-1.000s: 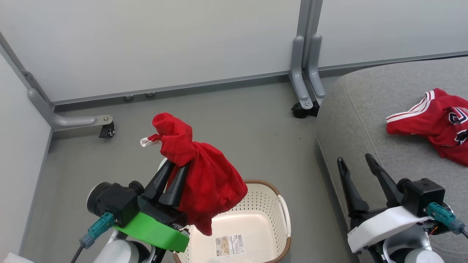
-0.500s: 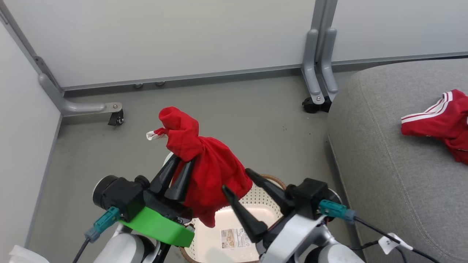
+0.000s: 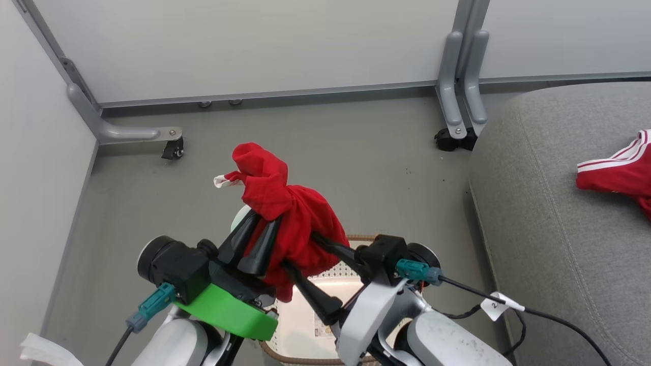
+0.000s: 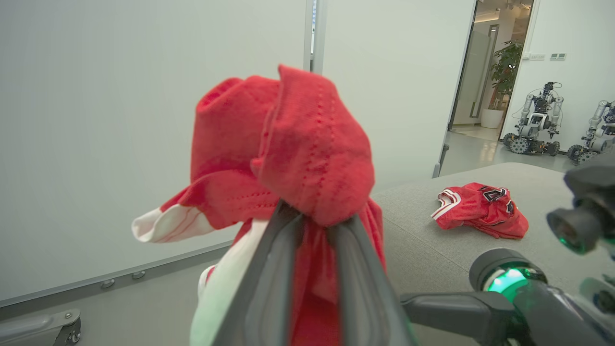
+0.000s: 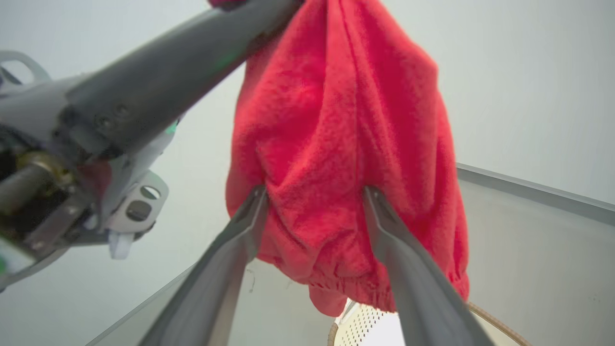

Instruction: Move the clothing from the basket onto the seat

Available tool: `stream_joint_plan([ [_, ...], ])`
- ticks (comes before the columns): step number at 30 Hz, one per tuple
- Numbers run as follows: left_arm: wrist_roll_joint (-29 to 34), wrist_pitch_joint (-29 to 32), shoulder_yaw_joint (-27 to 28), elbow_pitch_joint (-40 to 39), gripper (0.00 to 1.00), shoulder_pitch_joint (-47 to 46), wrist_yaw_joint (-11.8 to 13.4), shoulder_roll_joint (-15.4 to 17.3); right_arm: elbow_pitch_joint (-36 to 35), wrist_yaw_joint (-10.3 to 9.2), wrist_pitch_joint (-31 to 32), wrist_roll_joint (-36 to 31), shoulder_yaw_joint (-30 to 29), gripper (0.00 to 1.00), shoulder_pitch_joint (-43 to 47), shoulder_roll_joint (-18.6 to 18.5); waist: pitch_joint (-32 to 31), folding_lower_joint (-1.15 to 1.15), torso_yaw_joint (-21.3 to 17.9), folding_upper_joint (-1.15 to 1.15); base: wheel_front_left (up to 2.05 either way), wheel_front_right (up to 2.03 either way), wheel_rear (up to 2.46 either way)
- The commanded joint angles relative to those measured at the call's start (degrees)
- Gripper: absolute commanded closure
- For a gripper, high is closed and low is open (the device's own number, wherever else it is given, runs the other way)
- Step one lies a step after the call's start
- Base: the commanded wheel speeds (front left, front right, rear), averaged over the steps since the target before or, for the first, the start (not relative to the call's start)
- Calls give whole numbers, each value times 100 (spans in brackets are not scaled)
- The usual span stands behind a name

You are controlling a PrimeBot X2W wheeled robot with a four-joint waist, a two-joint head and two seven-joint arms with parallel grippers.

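Note:
My left gripper (image 3: 260, 219) is shut on a bunched red piece of clothing (image 3: 290, 218), holding it up above the basket (image 3: 356, 238). In the left wrist view the cloth (image 4: 298, 144) bulges over that gripper (image 4: 317, 222), with a white trim end sticking out to the left. My right gripper (image 3: 301, 250) is open, its two fingers straddling the hanging lower part of the cloth (image 5: 346, 144); in its own wrist view the right gripper (image 5: 314, 197) has red fabric between its fingers. A second red garment (image 3: 618, 170) lies on the grey seat (image 3: 559, 213) at the right.
The cream perforated basket (image 5: 358, 324) stands on the grey floor below both arms. White partition panels on castored grey feet (image 3: 455, 137) run along the back and left. Other robots (image 4: 533, 120) stand in a far room past the seat (image 4: 427, 240).
My right gripper swung left from beside the seat to the hanging cloth and now straddles it, still open. The left gripper keeps its hold. The head camera turned, shifting the scene rightward.

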Motion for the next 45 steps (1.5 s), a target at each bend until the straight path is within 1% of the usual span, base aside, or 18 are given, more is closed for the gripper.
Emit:
stream_joint_plan([
  [1, 6, -21, -10, -24, 100, -102, -26, -14, 107, -1, -96, 78, 19, 16, -152, -8, 15, 0, 1, 0, 0, 0, 0],
  [3, -2, -22, -30, -36, 100, -110, -31, -22, 245, -1, -180, 172, 94, 85, -288, -3, 33, 0, 9, 0, 0, 0, 0],
  [4, -4, -23, -35, -39, 100, -113, -30, -22, 305, -2, -217, 177, 124, 100, -356, -6, 42, 0, 12, 0, 0, 0, 0],
  [8, -23, -28, -56, -60, 100, -143, -30, -33, 556, -1, -361, 80, 205, 100, -595, -5, 87, 0, 39, 0, 0, 0, 0],
  [13, -57, 10, -91, -45, 100, -137, -42, -24, 746, -2, -551, 147, 237, 100, -728, -6, 100, 0, 73, 0, 0, 0, 0],
  [15, -65, 28, -82, -29, 100, -131, 7, -23, 803, -1, -610, 199, 235, 100, -749, -5, 102, 0, 79, 0, 0, 0, 0],
  [16, -64, 33, -73, -25, 82, -126, 31, -28, 827, -1, -649, 212, 235, 100, -758, -6, 100, 0, 81, 0, 0, 0, 0],
  [17, -58, 25, -65, -32, 53, -122, 63, -31, 852, -1, -673, 230, 232, 100, -787, -7, 101, 0, 82, 0, 0, 0, 0],
  [18, -28, 27, -61, -33, 0, -121, 96, -20, 874, -1, -704, 236, 229, 100, -806, -6, 101, 0, 82, 0, 0, 0, 0],
  [24, 176, -13, -83, -132, 0, -119, 195, 45, 1020, -2, -964, 174, 46, 100, -902, -7, 107, 0, 91, 0, 0, 0, 0],
  [28, 353, 48, -211, -165, 0, -19, 257, 140, 1162, -2, -1116, 44, -282, 100, -957, -7, 85, 0, 81, 0, 0, 0, 0],
  [32, 587, 219, -477, -182, 0, 30, 186, 251, 1287, -2, -1202, -116, -677, 100, -945, -8, 68, 0, 57, 0, 0, 0, 0],
  [37, 707, 398, -790, -179, 0, 102, 92, 295, 1383, -2, -1283, -372, -1254, 100, -855, -9, 67, 0, -25, 0, 0, 0, 0],
  [41, 733, 481, -964, -149, 0, 121, 31, 296, 1367, -2, -1281, -516, -1710, 100, -752, -9, 101, 0, -166, 0, 0, 0, 0],
  [45, 694, 517, -1018, -118, 0, 161, 42, 306, 1293, -2, -1208, -681, -2139, 100, -628, -15, 147, 0, -412, 0, 0, 0, 0],
])
